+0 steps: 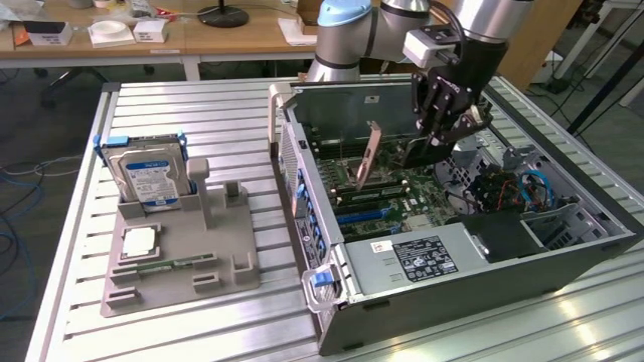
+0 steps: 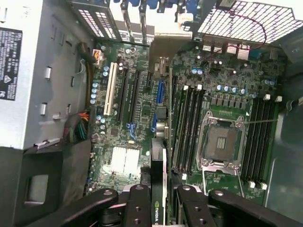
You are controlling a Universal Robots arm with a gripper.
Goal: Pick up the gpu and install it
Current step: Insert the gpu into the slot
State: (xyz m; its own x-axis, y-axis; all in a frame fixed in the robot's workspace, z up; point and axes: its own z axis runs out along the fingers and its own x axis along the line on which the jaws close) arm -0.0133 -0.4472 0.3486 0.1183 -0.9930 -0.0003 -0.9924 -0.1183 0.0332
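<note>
Ribbed metal bench [image 1: 201, 335], PC case [image 1: 453, 302] lying open on its side so the motherboard [image 2: 137, 118] faces up right below the pincer [image 2: 162, 189], which is clamped partway shut on the gpu [image 1: 367, 154], card held edge-down, probably to meet the blue slot [image 2: 160, 92].

Exterior view: the camera is set high and off the desk [image 1: 191, 105], looking down at a slant from middle range, with the open case [image 1: 473, 302] toward the exterior view's right and the arm [image 1: 352, 30] reaching in from the far side. Wrist view: the camera rides behind the claw [image 1: 438, 143] [image 2: 158, 198] and faces straight down into the case at close range. Both views share the motherboard [image 1: 403, 200] [image 2: 137, 104] and the gpu [image 1: 369, 154] [image 2: 158, 175] gripped in the claw.
</note>
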